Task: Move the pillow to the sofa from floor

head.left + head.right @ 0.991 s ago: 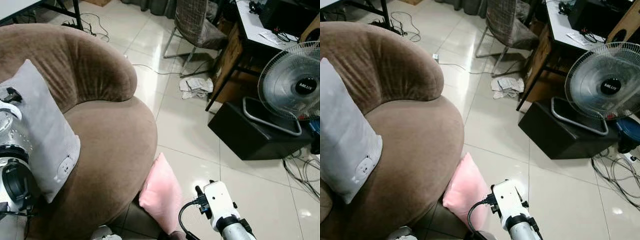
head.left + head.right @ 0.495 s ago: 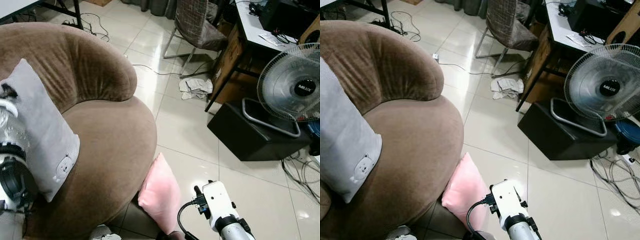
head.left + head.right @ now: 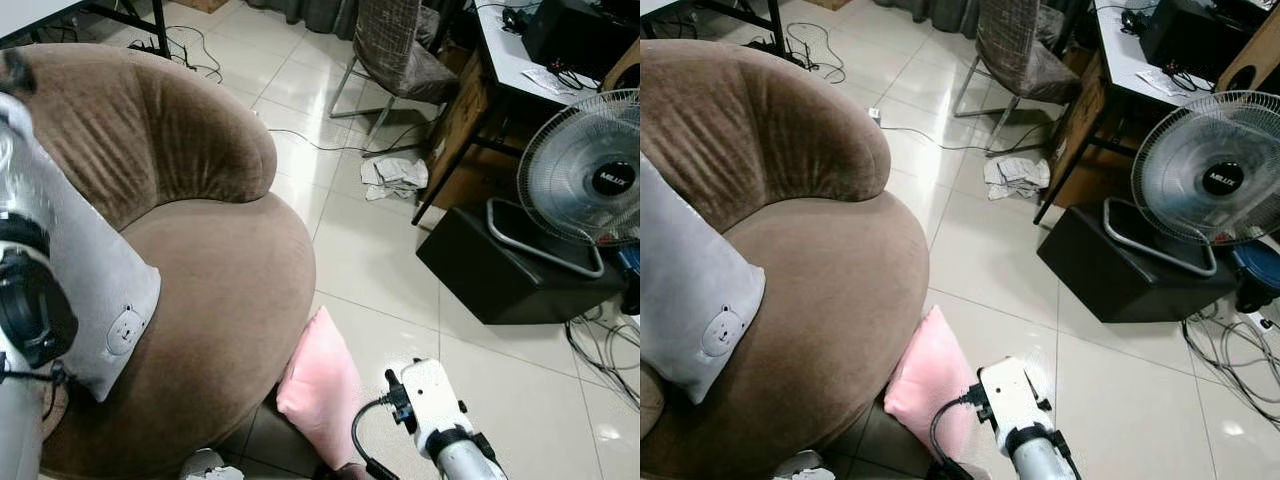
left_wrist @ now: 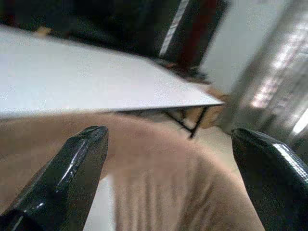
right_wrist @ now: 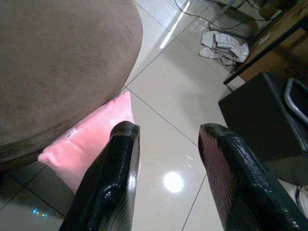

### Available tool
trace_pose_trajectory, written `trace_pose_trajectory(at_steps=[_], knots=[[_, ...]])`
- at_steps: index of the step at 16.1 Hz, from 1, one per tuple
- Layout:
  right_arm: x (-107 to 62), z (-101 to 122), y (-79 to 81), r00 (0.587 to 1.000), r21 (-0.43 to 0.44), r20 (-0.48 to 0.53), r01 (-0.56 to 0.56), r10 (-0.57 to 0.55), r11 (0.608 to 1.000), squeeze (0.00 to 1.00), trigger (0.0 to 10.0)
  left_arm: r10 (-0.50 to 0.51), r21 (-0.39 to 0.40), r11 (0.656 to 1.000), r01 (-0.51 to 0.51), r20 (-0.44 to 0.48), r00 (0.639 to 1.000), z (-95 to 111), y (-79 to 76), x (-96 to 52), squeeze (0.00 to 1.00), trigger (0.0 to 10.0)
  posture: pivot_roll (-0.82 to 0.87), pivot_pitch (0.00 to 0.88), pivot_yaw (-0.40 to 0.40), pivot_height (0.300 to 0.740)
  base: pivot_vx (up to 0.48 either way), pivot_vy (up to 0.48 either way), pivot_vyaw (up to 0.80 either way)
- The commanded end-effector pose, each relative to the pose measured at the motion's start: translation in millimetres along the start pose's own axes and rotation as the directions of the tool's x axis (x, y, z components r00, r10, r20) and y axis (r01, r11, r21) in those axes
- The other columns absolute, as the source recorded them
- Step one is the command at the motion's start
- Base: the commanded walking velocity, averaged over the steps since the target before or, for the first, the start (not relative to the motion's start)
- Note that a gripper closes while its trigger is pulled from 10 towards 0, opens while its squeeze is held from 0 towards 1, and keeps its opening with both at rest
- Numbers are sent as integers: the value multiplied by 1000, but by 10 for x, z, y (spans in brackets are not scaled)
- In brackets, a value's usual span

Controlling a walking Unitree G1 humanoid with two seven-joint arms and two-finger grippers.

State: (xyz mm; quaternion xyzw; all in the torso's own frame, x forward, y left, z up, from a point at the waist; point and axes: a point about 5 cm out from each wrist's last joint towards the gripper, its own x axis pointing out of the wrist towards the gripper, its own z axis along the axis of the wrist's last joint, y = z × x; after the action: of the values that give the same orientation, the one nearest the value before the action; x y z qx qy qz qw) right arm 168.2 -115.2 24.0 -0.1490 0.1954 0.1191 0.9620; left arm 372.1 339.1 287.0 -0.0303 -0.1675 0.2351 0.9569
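A pink pillow (image 3: pixel 320 385) lies on the tiled floor, leaning against the front of the round brown sofa (image 3: pixel 220 280). My right gripper (image 5: pixel 168 130) hangs open well above the floor. The pink pillow (image 5: pixel 89 139) is beside one finger, and only bare tile shows between the fingers. The right wrist (image 3: pixel 430 400) is low in the head view, to the right of the pillow. My left arm (image 3: pixel 25 300) is raised over the sofa's left side. The left gripper (image 4: pixel 168 132) is open and points at the sofa back. A grey pillow (image 3: pixel 690 300) rests on the sofa seat.
A standing fan (image 3: pixel 585 175) and a black box (image 3: pixel 510 265) are on the right. Behind them stand a desk (image 3: pixel 500 70) and a chair (image 3: pixel 395 50). A crumpled cloth (image 3: pixel 393 175) and cables (image 3: pixel 600 340) lie on the floor.
My left arm has risen along the left edge, now covering more of the grey pillow. The right wrist has barely moved. The pink pillow has not moved.
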Motion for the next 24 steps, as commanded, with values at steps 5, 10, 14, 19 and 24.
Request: trace_pose_trajectory(at_steps=[5, 10, 14, 19, 24], knots=[[100, 9, 11, 993, 56, 76, 89, -93, 994, 0, 10000, -394, 75, 910, 409, -156, 906, -570, -520, -296, 0, 10000, 0, 60, -98, 740, 0, 0, 0], [384, 208, -432, 948, 187, 210, 202, -240, 961, 0, 10000, -560, -38, 818, 574, -282, 779, -1180, -638, -815, 0, 10000, 47, 23, -44, 740, 0, 0, 0], [517, 342, -896, 918, 212, 262, 247, -298, 946, 0, 10000, -613, -251, 783, 569, -463, 640, -1943, -682, -1972, 0, 10000, 37, 2, -20, 740, 0, 0, 0], [499, 236, -814, 925, 218, 255, 228, -281, 949, 8, 10000, -672, -282, 667, 690, -628, 394, -2231, -685, -2713, 0, 10000, -16, 0, 35, 740, 0, 0, 0], [341, 122, -697, 914, 250, 277, 228, -295, 941, 0, 10000, -689, -279, 664, 694, -588, 423, -2216, -489, -2772, 0, 10000, -39, 0, 54, 740, 0, 0, 0]])
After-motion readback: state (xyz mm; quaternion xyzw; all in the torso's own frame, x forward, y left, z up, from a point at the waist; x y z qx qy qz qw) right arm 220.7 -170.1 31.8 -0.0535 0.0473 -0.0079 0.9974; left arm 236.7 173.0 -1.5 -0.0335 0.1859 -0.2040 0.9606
